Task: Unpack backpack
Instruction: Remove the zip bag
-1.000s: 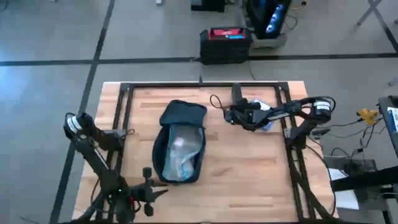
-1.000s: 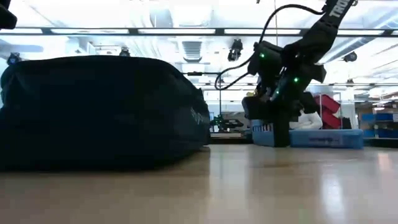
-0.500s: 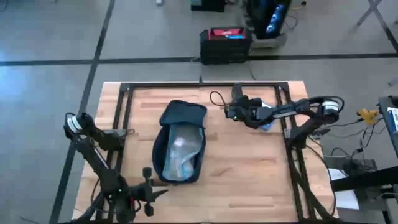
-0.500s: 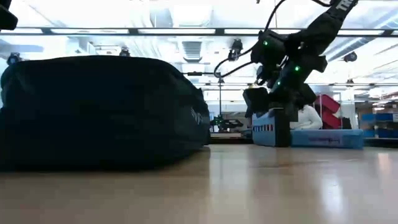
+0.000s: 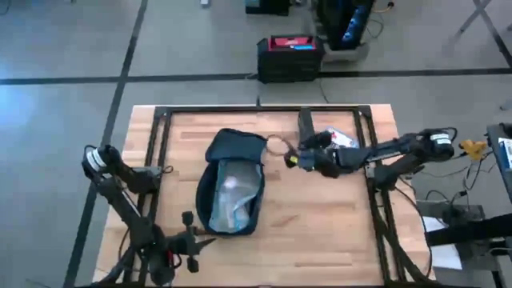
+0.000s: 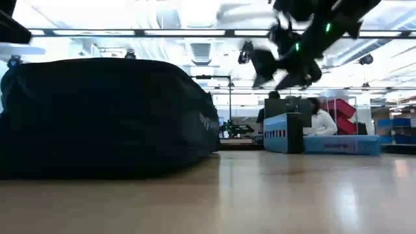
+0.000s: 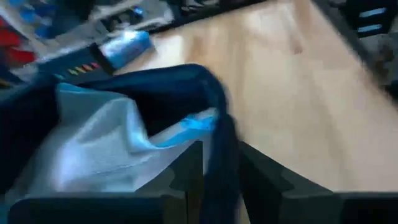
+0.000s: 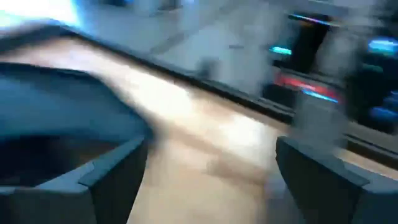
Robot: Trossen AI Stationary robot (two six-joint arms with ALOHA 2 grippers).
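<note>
Counting one backpack (image 5: 232, 188), two tools

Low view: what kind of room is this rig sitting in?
Probably a robotics lab or workshop. Long ceiling light strips run over an open hall, stacked red bins stand in the background, a person sits behind the wooden table, and equipment cases sit on the floor.

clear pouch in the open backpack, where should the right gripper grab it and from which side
Probably the crumpled upper fold of the clear pouch, coming straight down from above. The backpack lies flat with its flap open upward, so the pouch shows only from the top while the fabric walls ring its sides. The right gripper, open, hovers beside the bag; the left gripper pinches the rim.
</note>
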